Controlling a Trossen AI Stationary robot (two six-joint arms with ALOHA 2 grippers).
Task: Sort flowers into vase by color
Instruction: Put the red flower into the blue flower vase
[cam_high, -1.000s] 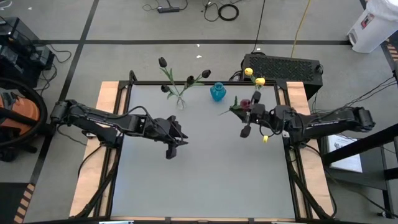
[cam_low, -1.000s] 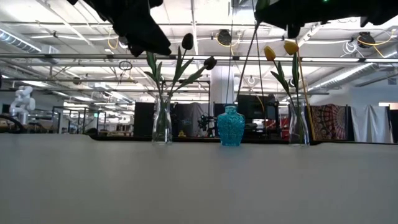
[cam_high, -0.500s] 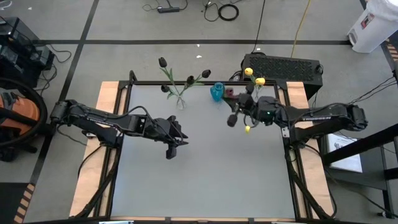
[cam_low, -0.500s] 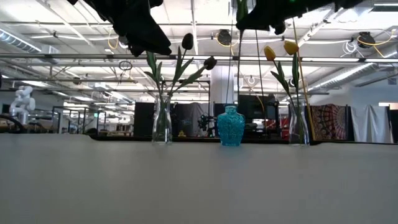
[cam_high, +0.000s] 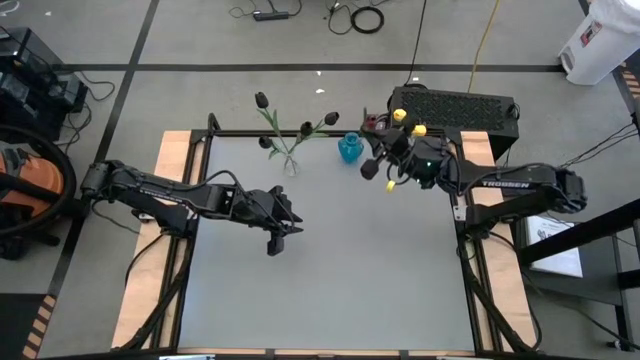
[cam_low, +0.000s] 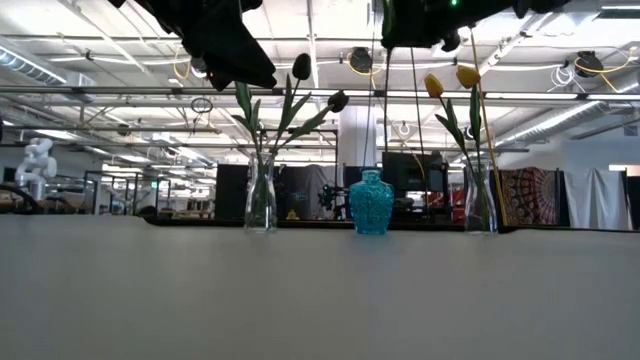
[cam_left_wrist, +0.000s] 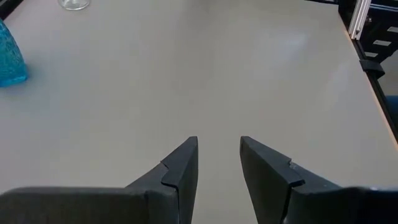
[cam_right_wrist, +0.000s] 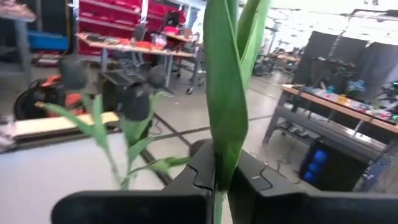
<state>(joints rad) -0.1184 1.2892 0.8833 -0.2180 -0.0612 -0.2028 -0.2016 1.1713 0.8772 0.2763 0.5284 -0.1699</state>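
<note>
My right gripper (cam_high: 378, 160) is high over the table's far edge, by the blue vase (cam_high: 349, 148), shut on a flower with a dark red head (cam_high: 372, 123) and green leaves (cam_right_wrist: 227, 81). In the low view its thin stem (cam_low: 381, 110) hangs down to just above the blue vase (cam_low: 371, 203). A clear vase (cam_low: 261, 195) holds the black tulips (cam_low: 301, 66). Another clear vase (cam_low: 480, 205) holds the yellow tulips (cam_low: 467, 75). My left gripper (cam_left_wrist: 219, 162) hovers open over the table's middle left, with nothing between its fingers. My right gripper pinches the flower's green stem and leaf (cam_right_wrist: 219, 163) between its two fingers. The fingers lie level, across the stem. The flower stands nearly upright, lifted clear of the table, with head and leaves above the fingers and the bare stem hanging below them.
The three vases stand in a row along the table's far edge (cam_high: 330, 135). A black box (cam_high: 455, 105) sits behind the far right corner. The grey tabletop (cam_high: 330, 270) stretches toward the near edge. Workshop benches and shelves show beyond the table.
My right gripper has carried the flower up and from the far right toward the table's far edge and left, reaching the blue vase. It has turned to point level. The stem, slanted a second ago, now hangs nearly straight above the blue vase.
</note>
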